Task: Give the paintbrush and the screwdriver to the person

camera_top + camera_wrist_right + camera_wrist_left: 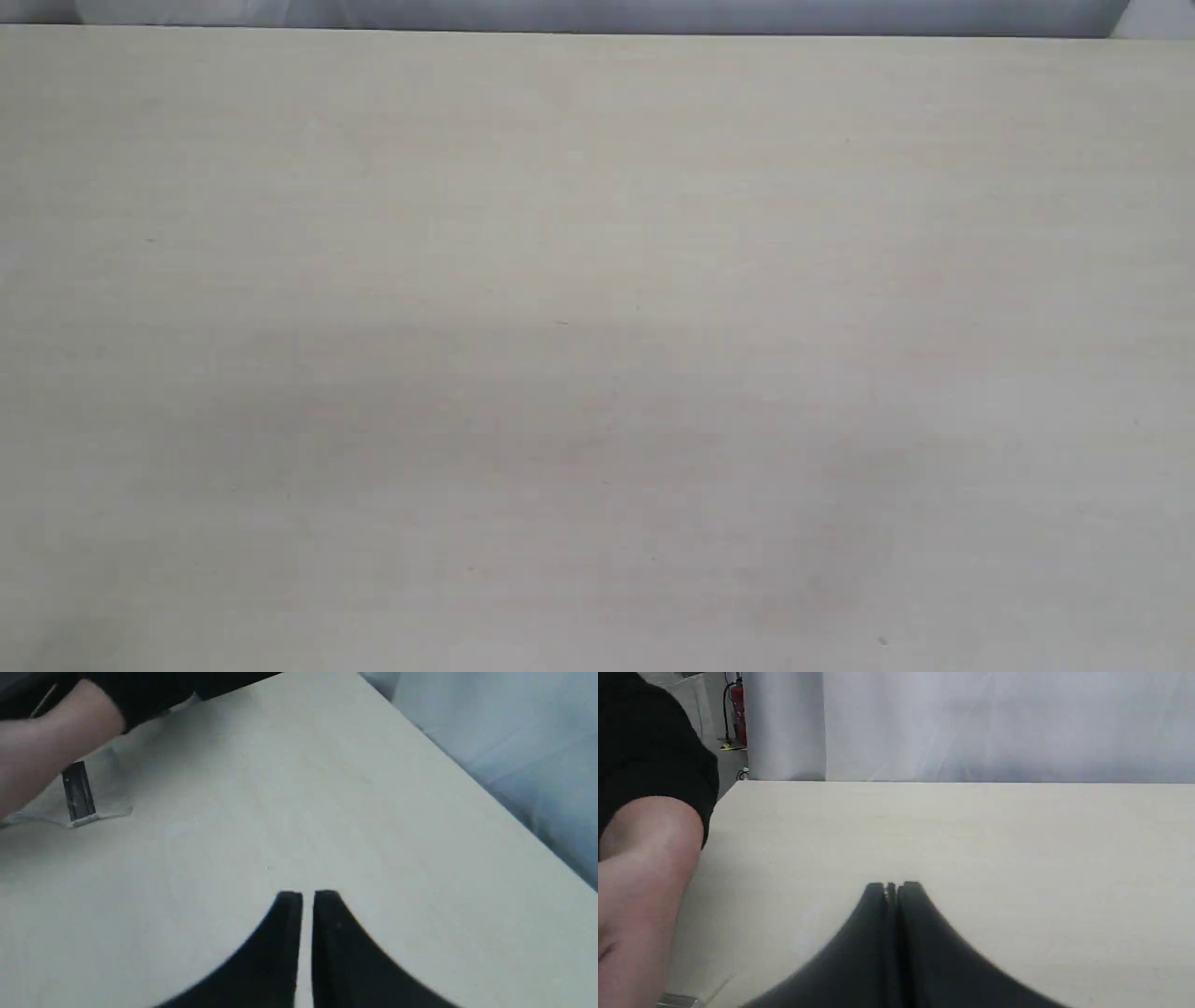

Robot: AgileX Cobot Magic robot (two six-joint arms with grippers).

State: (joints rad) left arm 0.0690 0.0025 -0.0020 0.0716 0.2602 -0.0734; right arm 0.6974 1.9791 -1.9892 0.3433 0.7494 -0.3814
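Only the bare pale table [597, 280] shows in the exterior view, with no tool, hand or gripper in it. My left gripper [893, 887] hangs shut and empty above the table. The person [640, 882], a bare forearm under a black sleeve, reaches in beside it. My right gripper [301, 896] is shut with a hairline gap and holds nothing. Far from it, under the person's forearm [46, 742], lies a silver metal band with pale bristles, which looks like the paintbrush [77, 793]. The screwdriver cannot be made out for certain.
A white curtain [994, 723] hangs behind the table's far edge. A red fire extinguisher [739, 714] stands on the floor beyond the table corner. The table edge [467, 784] runs diagonally well away from my right gripper.
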